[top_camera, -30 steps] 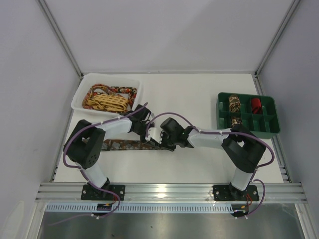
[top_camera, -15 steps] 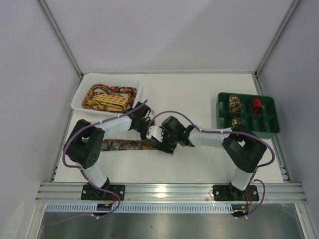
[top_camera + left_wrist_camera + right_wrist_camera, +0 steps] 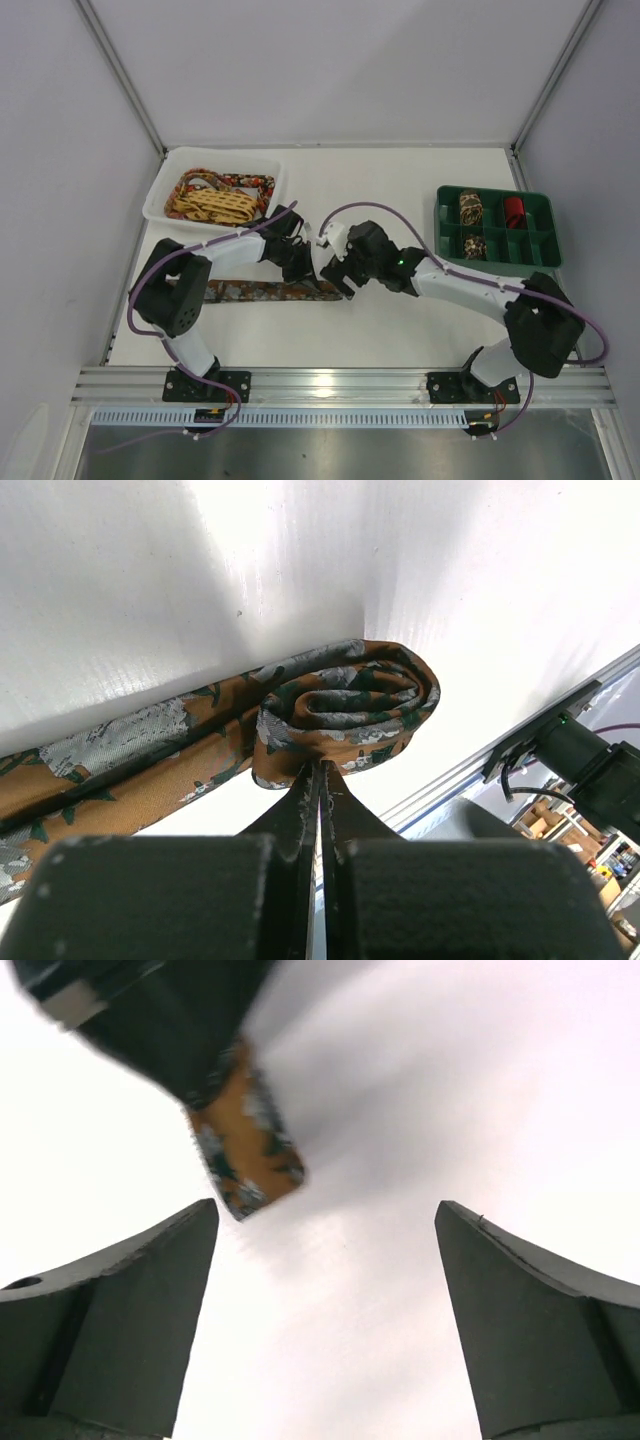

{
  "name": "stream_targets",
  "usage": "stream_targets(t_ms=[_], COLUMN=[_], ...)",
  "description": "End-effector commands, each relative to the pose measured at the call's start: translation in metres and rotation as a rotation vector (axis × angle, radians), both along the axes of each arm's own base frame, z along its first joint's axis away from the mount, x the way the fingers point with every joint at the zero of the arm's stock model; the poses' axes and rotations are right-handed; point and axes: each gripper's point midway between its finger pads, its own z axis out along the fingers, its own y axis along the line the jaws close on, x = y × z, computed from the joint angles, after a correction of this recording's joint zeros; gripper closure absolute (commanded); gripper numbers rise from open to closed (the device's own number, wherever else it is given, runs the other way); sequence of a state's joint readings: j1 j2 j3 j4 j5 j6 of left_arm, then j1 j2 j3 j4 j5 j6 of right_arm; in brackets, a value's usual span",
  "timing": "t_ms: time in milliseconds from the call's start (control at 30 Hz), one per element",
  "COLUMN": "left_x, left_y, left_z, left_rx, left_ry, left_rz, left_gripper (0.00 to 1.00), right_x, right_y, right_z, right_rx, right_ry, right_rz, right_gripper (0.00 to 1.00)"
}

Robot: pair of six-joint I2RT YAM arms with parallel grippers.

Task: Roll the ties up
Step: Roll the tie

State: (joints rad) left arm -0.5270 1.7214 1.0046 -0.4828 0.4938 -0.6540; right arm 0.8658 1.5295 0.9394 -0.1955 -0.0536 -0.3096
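So, left gripper: pinched tight on the tie, at its rolled end
right gripper: wide open, holding nothing, just beside that roll

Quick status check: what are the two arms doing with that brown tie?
Left gripper shut on brown tie, end partly coiled. Right gripper open, empty, close by. Rest of strip flat; nothing seen blocking.
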Motion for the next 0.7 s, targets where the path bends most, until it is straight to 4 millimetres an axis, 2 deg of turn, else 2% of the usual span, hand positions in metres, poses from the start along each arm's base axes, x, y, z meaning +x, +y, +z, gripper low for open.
stream_targets(t_ms=[0,33,100,133,167,233,267,300,333,433,467,533,667], left_x=[0.006,0.007,0.006,0.006,0.006,0.006,0.007,0.006,0.005,0.007,0.007,0.006,0.009], left_y=[-0.005,-0.005,-0.005,-0.005,-0.005,-0.004,-0.004,-0.003,-0.002,0.000,0.000,0.003,0.005], left_z=[0.005,0.006,0.004,0.005,0.003,0.003,0.002,0.002,0.001,-0.001,-0.002,-0.005,-0.007], left_rx=[-0.026,-0.025,-0.023,-0.022,-0.018,-0.014,-0.010,-0.005,0.002,0.023,0.027,0.040,0.055], left_ry=[-0.029,-0.030,-0.025,-0.025,-0.019,-0.019,-0.019,-0.017,-0.013,-0.014,-0.012,-0.004,-0.004], left_rz=[-0.026,-0.024,-0.027,-0.030,-0.030,-0.031,-0.031,-0.031,-0.034,-0.036,-0.034,-0.035,-0.031], left_gripper=[0.99,0.99,0.99,0.99,0.99,0.99,0.99,0.99,0.99,0.99,0.99,0.99,0.99], right_x=[0.018,0.012,0.014,0.001,0.003,-0.019,-0.021,-0.017,-0.023,-0.023,-0.024,-0.025,-0.023], right_y=[-0.015,-0.022,-0.029,-0.025,-0.030,-0.021,-0.015,-0.004,0.002,0.011,0.012,0.019,0.025], right_z=[0.049,0.049,0.048,0.045,0.044,0.033,0.035,0.041,0.041,0.028,0.016,0.008,-0.012], right_rx=[0.156,0.189,0.207,0.234,0.271,0.340,0.408,0.481,0.513,0.565,0.548,0.545,0.560], right_ry=[0.003,0.106,0.255,0.417,0.512,0.723,0.796,0.814,0.869,0.942,0.974,0.997,0.975], right_rz=[-0.305,-0.444,-0.571,-0.647,-0.710,-0.691,-0.750,-0.729,-0.714,-0.740,-0.763,-0.751,-0.768], right_gripper=[0.00,0.00,0.02,0.02,0.02,0.05,0.10,0.11,0.13,0.17,0.22,0.28,0.31])
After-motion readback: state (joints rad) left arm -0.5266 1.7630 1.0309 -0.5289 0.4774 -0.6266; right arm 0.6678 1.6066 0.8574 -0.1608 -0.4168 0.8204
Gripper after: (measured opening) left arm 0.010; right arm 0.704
